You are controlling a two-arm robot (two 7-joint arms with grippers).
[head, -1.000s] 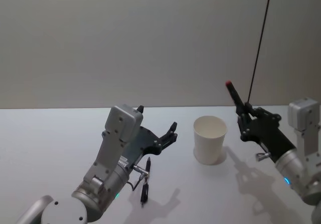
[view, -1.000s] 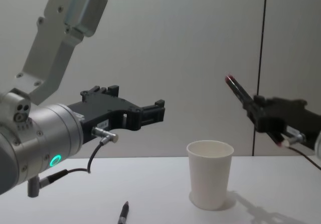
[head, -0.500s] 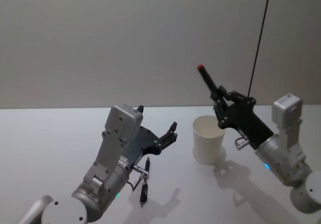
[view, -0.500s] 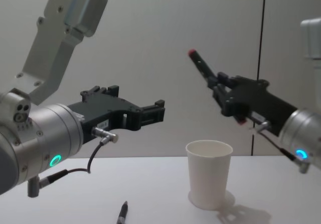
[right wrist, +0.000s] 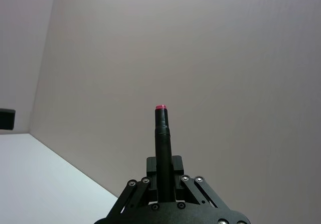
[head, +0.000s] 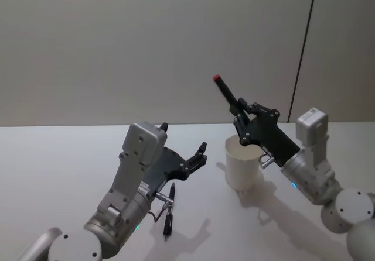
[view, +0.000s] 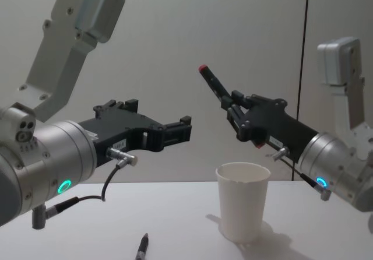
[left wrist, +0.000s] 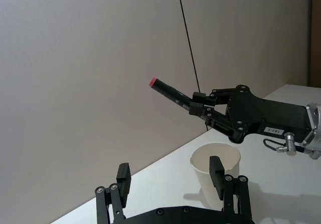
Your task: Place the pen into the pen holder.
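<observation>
Above the pen holder (view: 243, 204), a white paper cup standing upright on the desk (head: 58, 173), we see the right tool (view: 234, 109) clamped on the pen (view: 212, 82); the pen is tilted, its red end up and leaning toward the robot's left, clear of the cup's rim; left of the cup the left tool (head: 183, 138) hovers over the desk, fingers apart; beside that arm a second pen (head: 169, 212), dark, lies flat on the desk.
</observation>
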